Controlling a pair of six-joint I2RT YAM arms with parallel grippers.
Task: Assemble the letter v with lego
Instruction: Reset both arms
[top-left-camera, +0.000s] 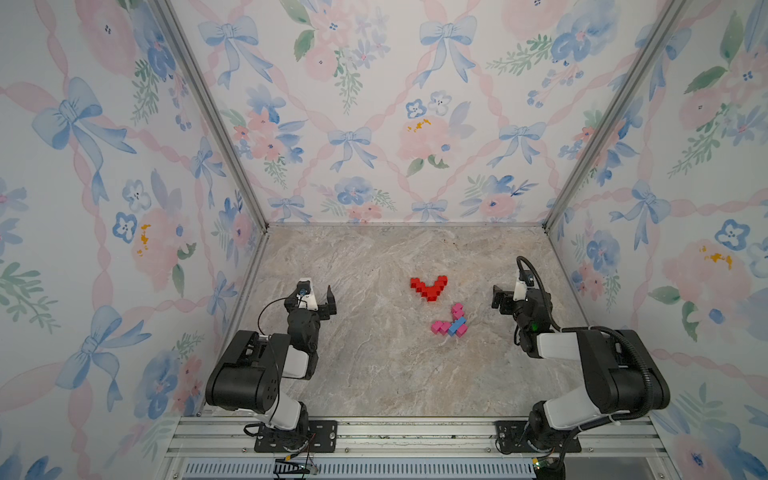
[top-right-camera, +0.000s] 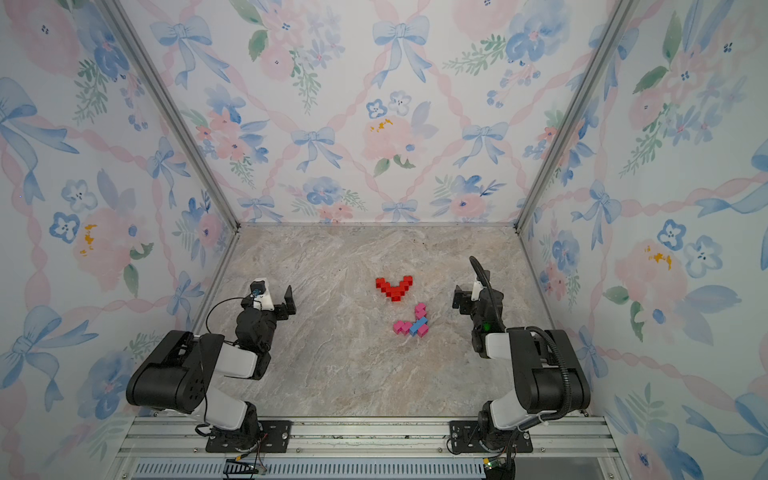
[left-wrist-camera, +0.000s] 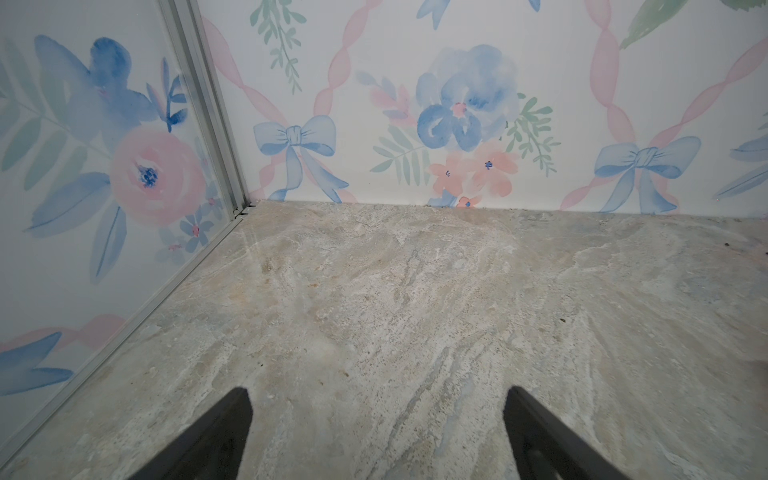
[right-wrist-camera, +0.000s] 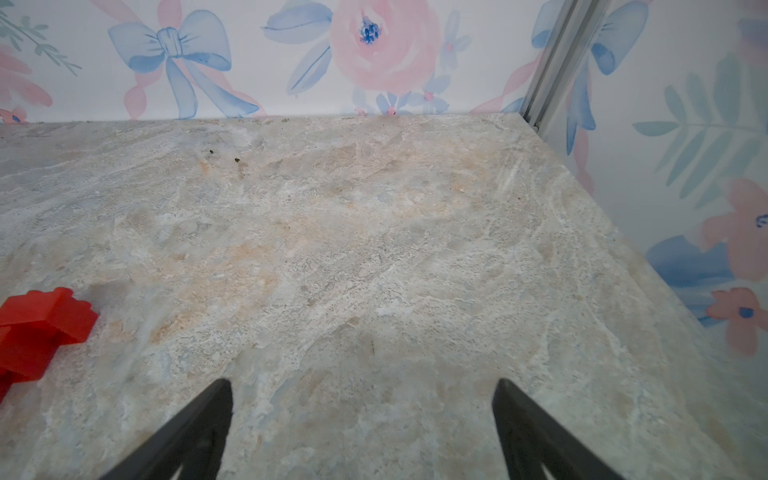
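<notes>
Red lego (top-left-camera: 429, 287) (top-right-camera: 395, 287) lies joined in a V shape on the marble tabletop, towards the back middle. Just in front of it sits a loose cluster of pink lego (top-left-camera: 440, 327) (top-right-camera: 402, 327) with a longer blue brick (top-left-camera: 457, 325) (top-right-camera: 418, 325) across it. My left gripper (top-left-camera: 331, 303) (top-right-camera: 289, 303) hovers far to the left of the bricks, open and empty (left-wrist-camera: 376, 390). My right gripper (top-left-camera: 495, 300) (top-right-camera: 457, 300) stands to the right of them, open and empty (right-wrist-camera: 361, 382). In the right wrist view one arm of the red lego (right-wrist-camera: 41, 328) shows at the edge.
Floral-papered walls (top-left-camera: 374, 124) close in the table on three sides, with aluminium posts (top-left-camera: 266, 226) at the back corners. A metal rail (top-left-camera: 415, 432) carries both arm bases along the front edge. Bare marble (top-left-camera: 374, 374) spreads in front of the bricks.
</notes>
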